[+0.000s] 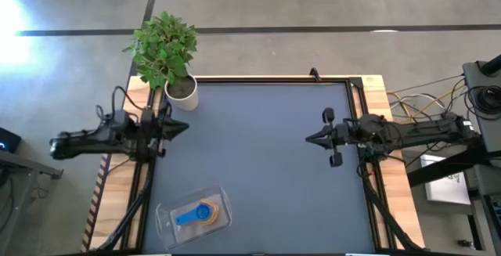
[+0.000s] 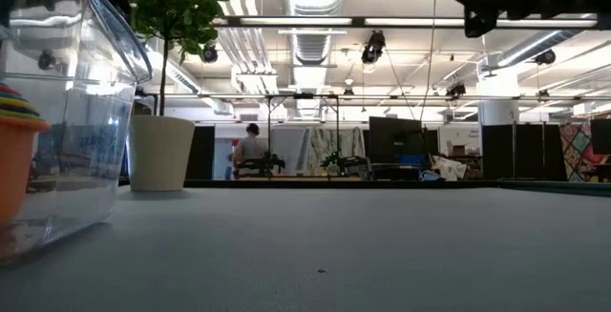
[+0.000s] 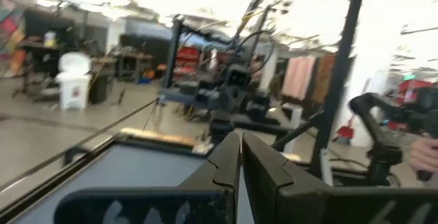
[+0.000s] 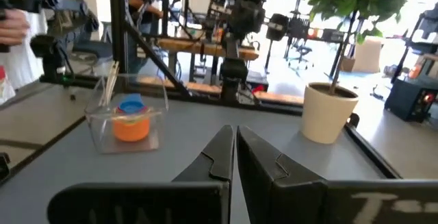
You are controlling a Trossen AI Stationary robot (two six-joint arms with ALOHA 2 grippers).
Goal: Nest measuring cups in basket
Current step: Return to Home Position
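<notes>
The clear basket (image 1: 195, 213) sits on the grey mat near the table's near-left corner, its base on the mat. Nested measuring cups (image 1: 197, 214) rest inside it, a blue one on top with an orange-yellow one under it; the stack (image 4: 130, 120) also shows in the right wrist view. My left gripper (image 1: 185, 127) is shut and holds nothing, raised at the table's left edge and pointing toward the middle. My right gripper (image 1: 309, 138) is shut and holds nothing too, raised at the right side and pointing toward the middle.
A white plant pot (image 1: 182, 93) with a leafy green plant stands at the far left corner of the mat. A black frame rail (image 1: 270, 79) runs around the mat. In the room behind, a person's hand (image 3: 424, 157) holds a control arm.
</notes>
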